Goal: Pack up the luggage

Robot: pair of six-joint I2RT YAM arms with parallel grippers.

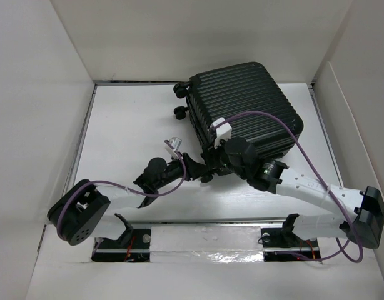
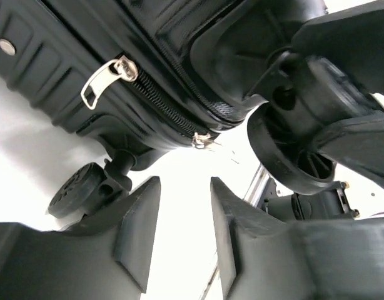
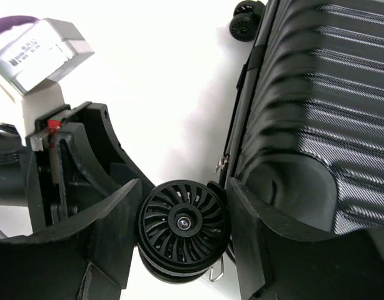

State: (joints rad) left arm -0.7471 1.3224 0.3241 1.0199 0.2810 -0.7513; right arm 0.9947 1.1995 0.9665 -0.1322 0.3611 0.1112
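Note:
The luggage [image 1: 242,103] is a black ribbed suitcase lying flat and zipped shut at the back right of the table. My right gripper [image 1: 220,153] is at its near left corner, and its two fingers press on either side of a black spoked wheel [image 3: 184,222]. My left gripper [image 1: 201,165] is open and empty just left of it, pointing at the same corner. In the left wrist view the left gripper [image 2: 184,184] sits below the zip, where a silver pull [image 2: 104,78] and a small slider [image 2: 201,140] show. The luggage also fills the right side of the right wrist view [image 3: 323,94].
Two more wheels [image 1: 179,100] stick out at the luggage's far left corner. White enclosure walls [image 1: 42,94] stand on the left, back and right. A taped rail [image 1: 204,234] runs along the near edge by the arm bases.

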